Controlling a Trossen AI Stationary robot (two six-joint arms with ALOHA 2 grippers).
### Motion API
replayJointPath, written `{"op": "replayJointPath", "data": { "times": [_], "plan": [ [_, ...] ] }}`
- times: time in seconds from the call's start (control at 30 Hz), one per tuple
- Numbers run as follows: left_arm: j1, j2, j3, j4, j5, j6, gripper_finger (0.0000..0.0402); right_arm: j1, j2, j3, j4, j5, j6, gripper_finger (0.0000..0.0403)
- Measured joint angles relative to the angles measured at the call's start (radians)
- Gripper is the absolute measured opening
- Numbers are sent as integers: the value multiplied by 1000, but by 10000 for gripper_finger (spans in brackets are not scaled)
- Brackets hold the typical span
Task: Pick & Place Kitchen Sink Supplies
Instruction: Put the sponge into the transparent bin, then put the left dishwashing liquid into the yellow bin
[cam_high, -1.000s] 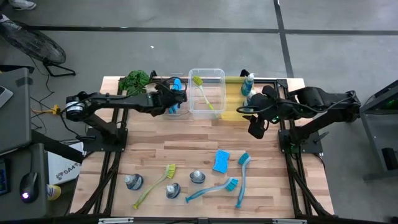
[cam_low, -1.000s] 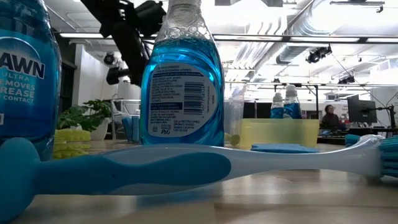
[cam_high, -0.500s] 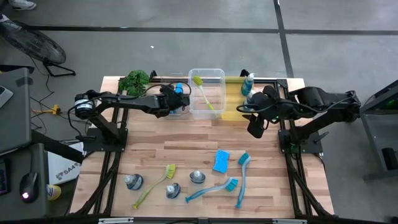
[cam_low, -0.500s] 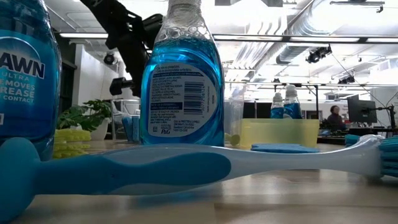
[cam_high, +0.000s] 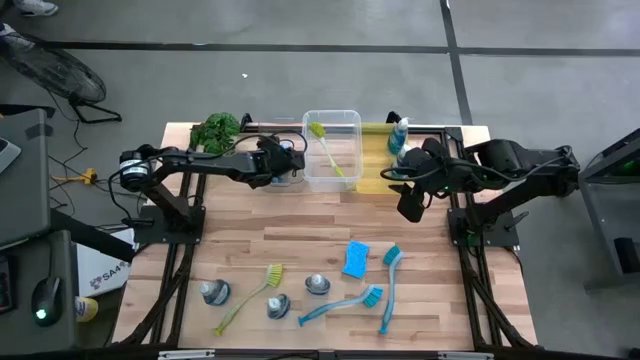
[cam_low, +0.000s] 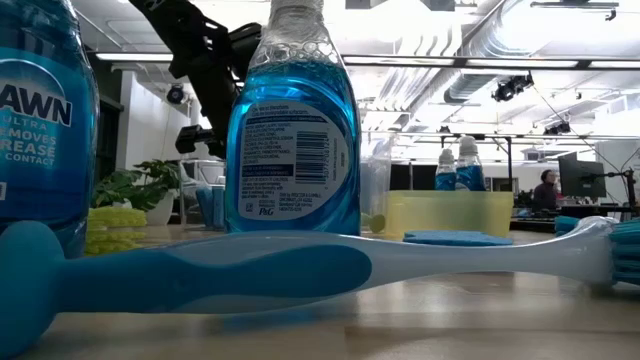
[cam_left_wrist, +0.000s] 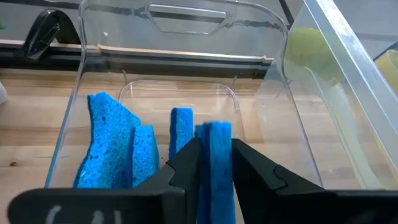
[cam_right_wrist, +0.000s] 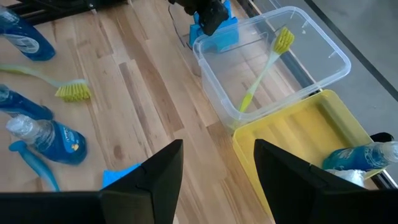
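One small blue rectangular sponge (cam_left_wrist: 214, 163) stood on edge between the left gripper (cam_left_wrist: 214, 163)'s two dark fingers (cam_left_wrist: 186, 168), down inside a small clear plastic bin (cam_left_wrist: 93, 74); the fingers sat right against its sides, though whether they were clamping it or had just let go could not be told. Three more blue sponges (cam_left_wrist: 112, 146) stood upright in the same bin, toward the lower left of the left wrist frame. From above, that gripper (cam_high: 283, 163) lay at upper centre of the frame, just left of a larger clear plastic bin (cam_high: 352, 120) that held a yellow-green long-handled dish brush (cam_high: 328, 152). Right of it sat a yellow plastic bin (cam_high: 372, 178) with a blue-liquid bottle with a grey cap (cam_high: 400, 132) in it.

The right gripper (cam_high: 411, 203) hung near the yellow bin's lower right edge, its fingers (cam_right_wrist: 158, 177) spread apart with nothing between them.

Across the lower middle of the overhead frame lay another blue sponge (cam_high: 356, 258), two blue long-handled brushes (cam_high: 388, 290), a second yellow-green brush (cam_high: 250, 295) and three more blue-liquid bottles (cam_high: 213, 292), all on the wooden table (cam_high: 300, 220). A green leafy plant (cam_high: 217, 129) stood at the upper left corner of the table.
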Motion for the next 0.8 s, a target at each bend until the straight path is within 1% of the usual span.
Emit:
{"op": "replayJointPath", "data": {
  "times": [0.13, 0.5, 0.6, 0.8],
  "plan": [
    [-1, 0, 0, 0, 4, 1, 103, 0, 0, 0, 0, -12, -2, 190],
    [-2, -28, -3, -14, 41, 18, 171, 0, 0, 0, 0, -19, -4, 190],
    [-2, -54, -5, -18, 43, 29, 178, 0, 0, 0, -1, -19, -8, 190],
    [-2, -142, -5, -10, 19, 90, 179, 0, 0, 0, -2, -19, -9, 190]
  ]
}}
